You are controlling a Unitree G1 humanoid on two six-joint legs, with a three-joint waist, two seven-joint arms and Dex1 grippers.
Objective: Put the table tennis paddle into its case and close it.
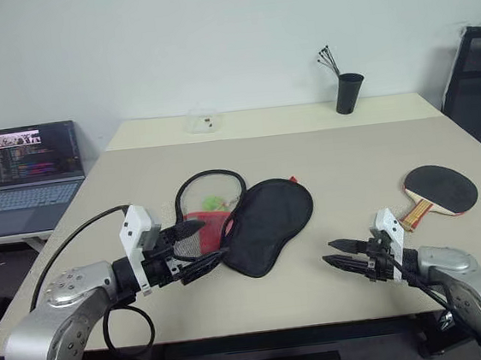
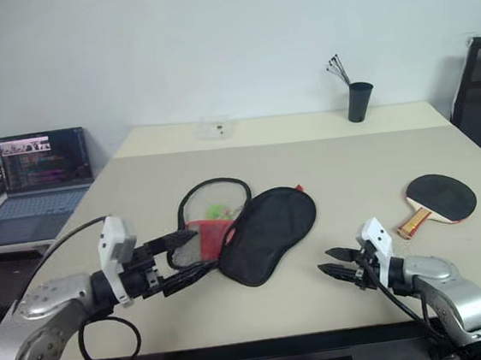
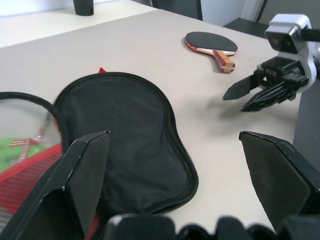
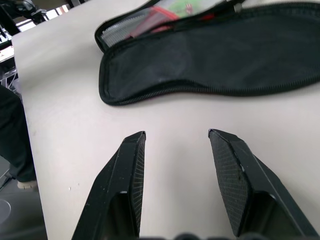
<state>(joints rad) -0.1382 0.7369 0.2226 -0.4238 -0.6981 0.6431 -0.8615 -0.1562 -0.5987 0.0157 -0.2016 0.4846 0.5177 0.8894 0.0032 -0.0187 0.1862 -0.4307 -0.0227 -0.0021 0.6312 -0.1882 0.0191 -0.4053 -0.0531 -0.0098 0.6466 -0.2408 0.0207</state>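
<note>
The case (image 1: 271, 221) lies unzipped in the middle of the table, its black flap folded out to the right. Its mesh and red inner half (image 1: 209, 207) lies to the left, with something green inside. The table tennis paddle (image 1: 438, 188) lies flat at the right, black face up, with its striped handle pointing toward the front edge. My left gripper (image 1: 198, 246) is open at the case's near left end, and the flap (image 3: 130, 135) lies just past its fingers. My right gripper (image 1: 339, 256) is open and empty, low over the table between case and paddle (image 3: 212, 44).
An open laptop (image 1: 33, 172) sits on a low side table at the left. At the far edge of the table stand a black cup of pens (image 1: 349, 91) and a small clear box (image 1: 203, 122). A black chair (image 1: 480, 86) stands at the right.
</note>
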